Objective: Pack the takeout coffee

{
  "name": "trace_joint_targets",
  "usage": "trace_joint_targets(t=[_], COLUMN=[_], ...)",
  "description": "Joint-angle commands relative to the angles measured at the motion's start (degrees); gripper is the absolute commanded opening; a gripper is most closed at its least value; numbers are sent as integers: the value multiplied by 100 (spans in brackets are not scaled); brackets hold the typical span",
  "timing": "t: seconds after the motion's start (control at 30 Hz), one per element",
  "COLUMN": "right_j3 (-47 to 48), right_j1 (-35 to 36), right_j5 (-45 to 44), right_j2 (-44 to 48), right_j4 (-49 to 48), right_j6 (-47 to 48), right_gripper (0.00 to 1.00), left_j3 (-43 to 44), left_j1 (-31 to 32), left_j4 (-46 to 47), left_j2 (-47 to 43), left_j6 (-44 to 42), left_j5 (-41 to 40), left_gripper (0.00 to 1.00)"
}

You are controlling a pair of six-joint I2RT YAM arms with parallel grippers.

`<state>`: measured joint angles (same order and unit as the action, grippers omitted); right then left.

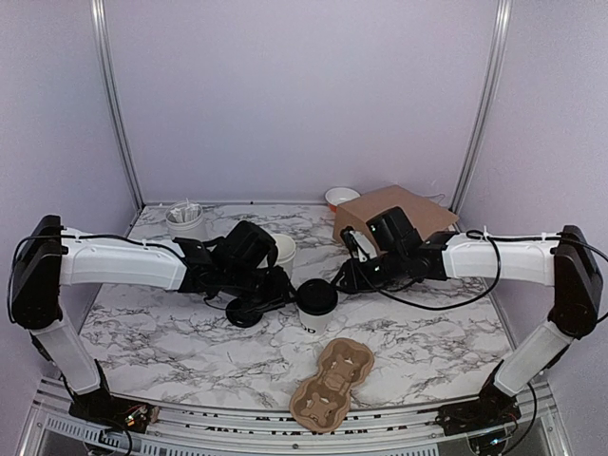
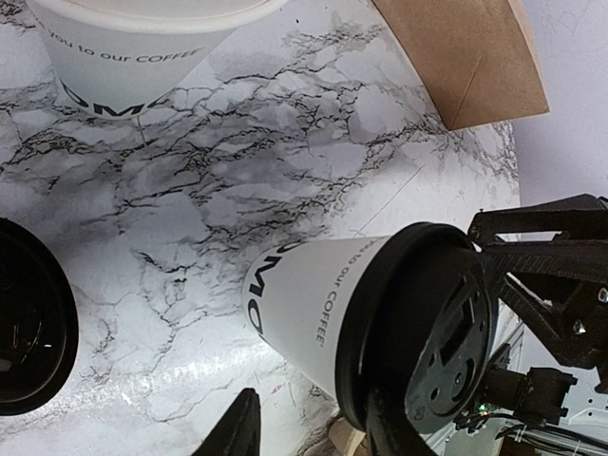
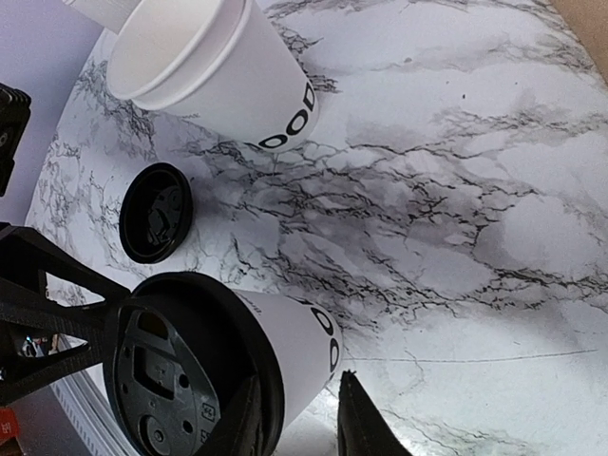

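Note:
The takeout coffee [image 1: 316,302] stands upright mid-table, a white cup with black lettering [image 2: 313,304] and a black lid [image 3: 180,370] on top. My right gripper [image 3: 299,418] reaches in from the right [image 1: 344,277]. It is closing on the cup's top edge, one finger over the lid rim and the other against the white wall. My left gripper [image 2: 313,427] is at the cup's left [image 1: 283,288] and is partly shut. One of its fingers [image 2: 394,432] lies across the lid rim; the other stands apart from the cup.
A loose black lid [image 1: 249,312] lies left of the cup, and an open white cup [image 1: 282,249] stands behind it. A brown cardboard carrier [image 1: 332,385] lies at the near edge. A brown paper bag [image 1: 394,214], a small bowl [image 1: 340,197] and a canister of sticks [image 1: 185,220] stand at the back.

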<state>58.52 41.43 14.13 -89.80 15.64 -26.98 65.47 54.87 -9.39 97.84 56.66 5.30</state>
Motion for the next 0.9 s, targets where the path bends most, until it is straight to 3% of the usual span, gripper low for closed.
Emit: trace_joint_targets(t=[0.0,0.37,0.7,0.87], right_j3=[-81,-545,-1701,-1664], right_j1=[-32,75,306,374], right_j5=[120,204,213,39], right_j2=[-56,13,173,266], right_j4=[-203,-397,-988,-949], right_j6=[-22,-176,-672,-786], right_gripper=[26,24,23,23], left_j3=[53,18,-386,-510], left_j1=[15,14,13,22], left_j4=[33,9,-9,-2], left_j2=[144,307,323,270], left_j6=[10,-25,17,34], left_j5=[52,72,17,-7], left_gripper=[39,39,39,38])
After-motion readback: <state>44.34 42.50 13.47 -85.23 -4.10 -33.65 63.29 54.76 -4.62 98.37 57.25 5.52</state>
